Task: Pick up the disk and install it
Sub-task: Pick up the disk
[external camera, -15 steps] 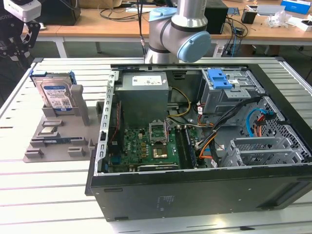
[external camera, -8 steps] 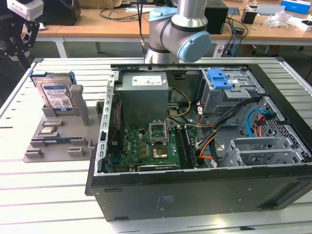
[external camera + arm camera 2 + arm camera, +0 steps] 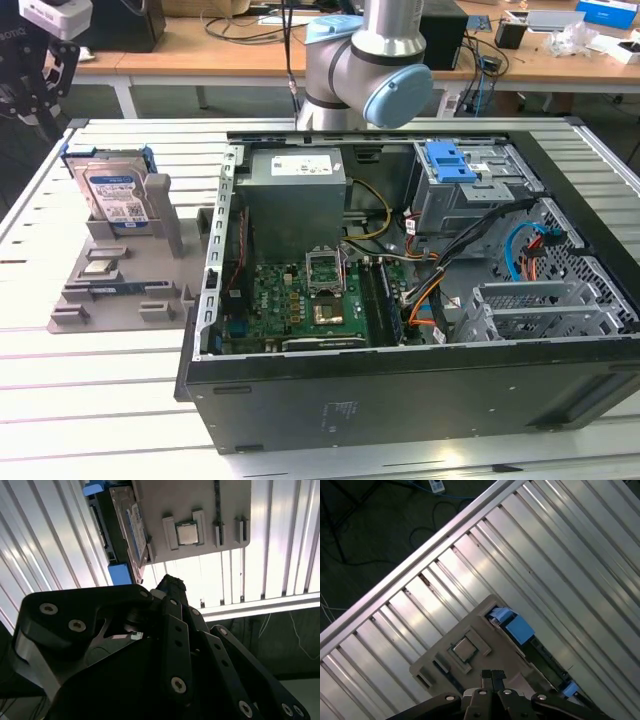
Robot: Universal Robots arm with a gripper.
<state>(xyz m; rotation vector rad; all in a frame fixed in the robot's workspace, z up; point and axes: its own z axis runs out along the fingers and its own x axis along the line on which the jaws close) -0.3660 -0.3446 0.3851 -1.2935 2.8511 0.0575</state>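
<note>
The disk (image 3: 113, 190) stands on edge in a slot of a grey holder (image 3: 150, 262) on the slatted surface (image 3: 100, 400), to the exterior view's left of the open case (image 3: 400, 390). Upright like that, its flat faces and blue rails are exposed, probably so that fingers can close on it from above. The case lies on its side with the panel off, which leaves its drive cage (image 3: 480, 205) reachable from above.

The end effector (image 3: 491, 674) hangs above the holder, apart from the disk. In the first wrist view its fingertips are pressed together with nothing between them. A chip (image 3: 187, 533) sits in a pocket of the holder near the disk.

The disk bears a white-and-blue label, and the grey box (image 3: 297, 205) in the case has a white sticker. The print on neither can be made out.
</note>
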